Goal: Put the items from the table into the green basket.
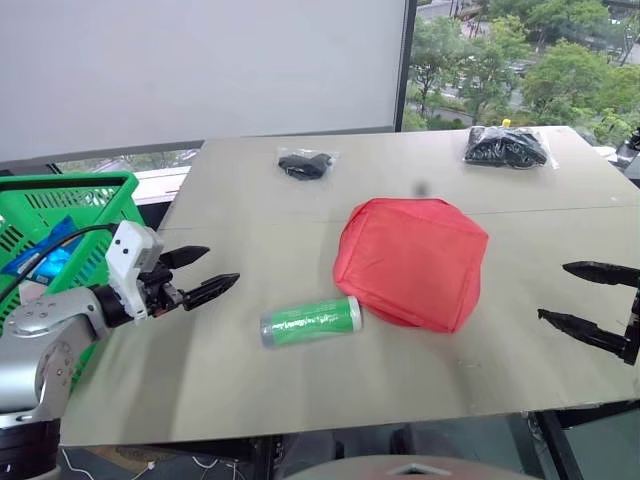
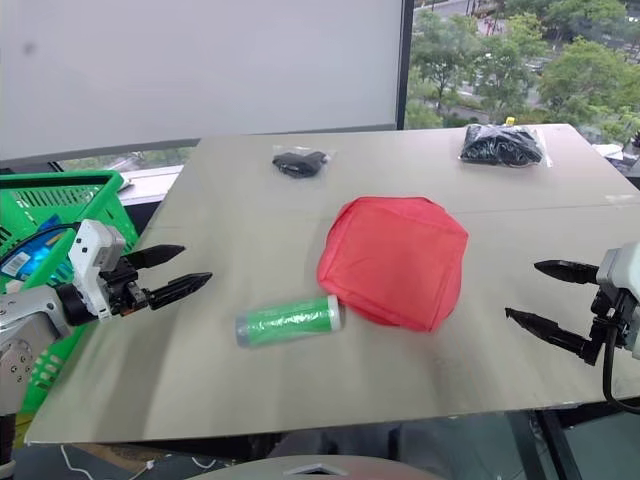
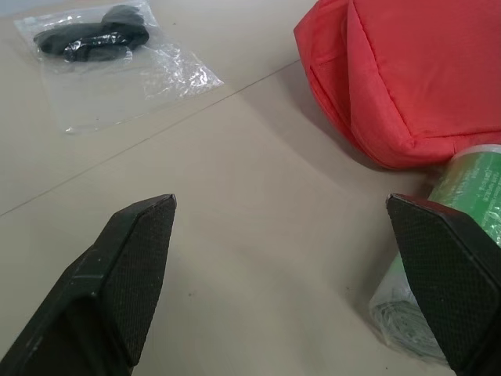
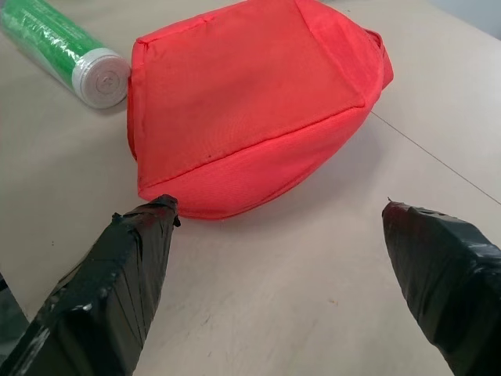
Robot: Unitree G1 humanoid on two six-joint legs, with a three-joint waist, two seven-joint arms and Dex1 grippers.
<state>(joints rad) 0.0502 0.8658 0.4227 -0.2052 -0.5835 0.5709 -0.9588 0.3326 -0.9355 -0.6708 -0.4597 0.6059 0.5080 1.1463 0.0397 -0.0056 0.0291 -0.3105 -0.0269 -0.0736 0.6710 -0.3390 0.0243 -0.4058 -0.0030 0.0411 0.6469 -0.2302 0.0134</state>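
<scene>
A red fabric pouch [image 1: 412, 262] lies mid-desk [image 1: 240, 220], with a green-labelled cylinder [image 1: 310, 321] touching it at seven o'clock. Left tool [image 1: 198, 274] and right tool [image 2: 545, 296] hover wide and empty at nine and three o'clock.

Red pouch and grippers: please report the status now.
Left gripper and right gripper: jaws open, empty. Red pouch lies on the table, touching the green cylinder. Nothing blocks it.

Left gripper [image 1: 203, 272]: fingers spread, empty, at left, pointing right.
Right gripper [image 2: 536, 293]: fingers spread, empty, at right, pointing left.
</scene>
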